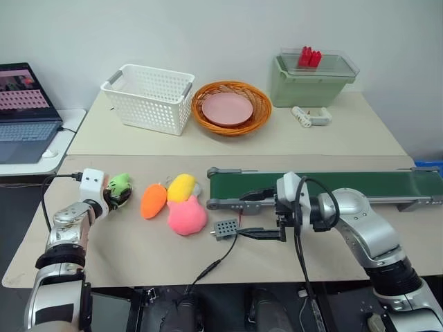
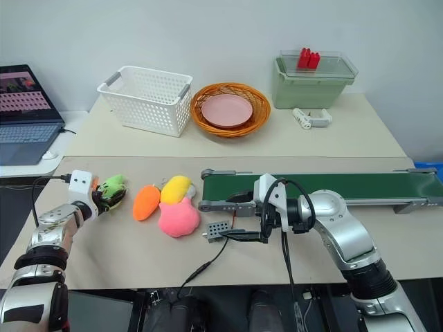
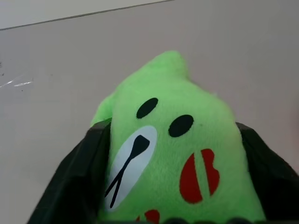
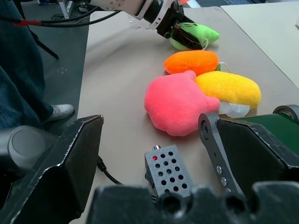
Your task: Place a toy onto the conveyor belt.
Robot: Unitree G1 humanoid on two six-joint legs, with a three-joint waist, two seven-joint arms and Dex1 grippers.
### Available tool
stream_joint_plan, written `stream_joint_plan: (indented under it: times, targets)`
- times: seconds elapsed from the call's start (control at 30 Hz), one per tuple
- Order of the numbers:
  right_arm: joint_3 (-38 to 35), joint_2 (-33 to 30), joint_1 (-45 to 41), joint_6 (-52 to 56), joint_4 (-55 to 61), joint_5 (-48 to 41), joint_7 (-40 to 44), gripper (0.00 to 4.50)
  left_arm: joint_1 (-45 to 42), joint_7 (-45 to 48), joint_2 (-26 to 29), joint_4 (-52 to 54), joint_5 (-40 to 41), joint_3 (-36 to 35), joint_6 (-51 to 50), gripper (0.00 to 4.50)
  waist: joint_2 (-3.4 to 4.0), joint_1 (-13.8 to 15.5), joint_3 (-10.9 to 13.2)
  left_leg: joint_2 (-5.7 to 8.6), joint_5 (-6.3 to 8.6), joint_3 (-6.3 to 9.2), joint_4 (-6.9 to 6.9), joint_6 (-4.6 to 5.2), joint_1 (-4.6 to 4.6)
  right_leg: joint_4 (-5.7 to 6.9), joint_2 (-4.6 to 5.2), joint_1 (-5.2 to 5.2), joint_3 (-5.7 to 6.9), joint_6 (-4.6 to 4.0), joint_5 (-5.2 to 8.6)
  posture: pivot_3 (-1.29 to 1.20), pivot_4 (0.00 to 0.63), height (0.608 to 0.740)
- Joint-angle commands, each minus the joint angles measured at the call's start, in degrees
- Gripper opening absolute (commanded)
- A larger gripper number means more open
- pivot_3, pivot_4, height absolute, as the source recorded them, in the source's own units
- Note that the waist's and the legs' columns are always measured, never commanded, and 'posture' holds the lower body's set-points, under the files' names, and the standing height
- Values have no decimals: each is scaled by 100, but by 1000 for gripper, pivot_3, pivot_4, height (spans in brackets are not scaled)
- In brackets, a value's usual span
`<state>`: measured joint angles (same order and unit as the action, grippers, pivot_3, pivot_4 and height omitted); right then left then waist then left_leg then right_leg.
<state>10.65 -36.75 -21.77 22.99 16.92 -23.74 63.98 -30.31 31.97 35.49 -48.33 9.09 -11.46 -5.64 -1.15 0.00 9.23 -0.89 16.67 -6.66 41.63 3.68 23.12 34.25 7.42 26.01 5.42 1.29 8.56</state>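
Note:
The toy [image 1: 120, 185], a lime-green plush with a stitched face, lies on the table near its left edge. My left gripper [image 1: 113, 196] is closing on it; in the left wrist view both black fingers [image 3: 79, 177] press against the sides of the toy [image 3: 163, 149]. The dark green conveyor belt [image 1: 346, 185] runs along the right half of the table in a grey frame. My right gripper [image 1: 257, 214] hovers open just in front of the belt's left end, pointing left, with nothing between its fingers [image 4: 70, 158].
An orange plush [image 1: 154, 200], a yellow plush [image 1: 182, 187] and a pink plush [image 1: 187, 216] lie between the toy and the belt. A small grey perforated box [image 1: 225, 229] with a cable sits nearby. White basket [image 1: 149, 97], wicker basket [image 1: 259, 104], green bin [image 1: 313, 83] and laptop [image 1: 24, 114] stand behind.

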Motion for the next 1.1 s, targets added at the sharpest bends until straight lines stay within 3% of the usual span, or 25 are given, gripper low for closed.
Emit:
stream_joint_plan:
  times: [0.03,0.1,0.23,0.37,0.5,0.6,0.67,0.8,0.93,1.1]
  targets:
    - [-148,-12,-16,-118,85,11,-74,4500,61,-58,-65,-199,-72,25,-70,1987,0,2,0,0,0,0,0,0,0,0,0,0,0,0,0,0,150,740]
    - [-157,-14,-17,-122,79,11,-103,4500,58,-59,-70,-189,-78,33,-79,1260,0,3,0,0,0,0,0,0,0,0,0,0,0,0,0,0,150,740]
    - [-162,-11,-29,-139,56,11,-124,4500,47,-96,-83,-202,-95,38,-99,281,2,4,-1,0,0,0,0,0,-2,1,0,-3,0,0,0,0,150,740]
    - [-142,12,-54,-156,0,45,-157,4500,-51,-685,-156,-193,-93,-144,104,200,3,12,-2,0,1,0,0,2,-7,1,1,-8,0,0,0,0,150,740]
    - [-141,1,-69,-212,-98,123,-181,4500,-204,-1708,-446,855,139,-660,531,200,0,23,-1,-1,1,4,0,2,-4,0,2,-7,1,0,-3,0,150,740]
    - [-160,24,-85,-243,-173,150,-213,4500,-156,-2590,-364,1881,-881,-255,1216,200,-22,37,9,0,0,6,2,0,22,-6,3,12,4,-2,-15,0,150,740]
    - [-192,53,-90,-246,-206,158,-269,4500,-236,-2678,-477,2511,-1094,-40,1312,200,-22,68,9,3,0,5,1,1,26,-13,2,11,6,0,-18,0,150,740]
    - [-252,120,-83,-237,-263,169,-416,4500,-483,-1681,-818,3556,-860,712,1264,200,-21,127,9,7,2,3,2,5,30,-16,3,3,7,6,-22,0,150,740]
    - [-301,155,-27,-256,-293,203,-521,4500,-535,38,-914,4250,-158,1459,1092,200,-21,92,9,8,3,-5,6,8,28,-17,1,1,5,9,-23,0,150,740]
    - [-467,133,49,-273,-378,240,-729,4500,-786,1121,-694,3707,-499,2083,1651,200,-20,-7,9,0,-8,-9,4,-10,13,-15,-23,4,1,3,-16,0,150,740]
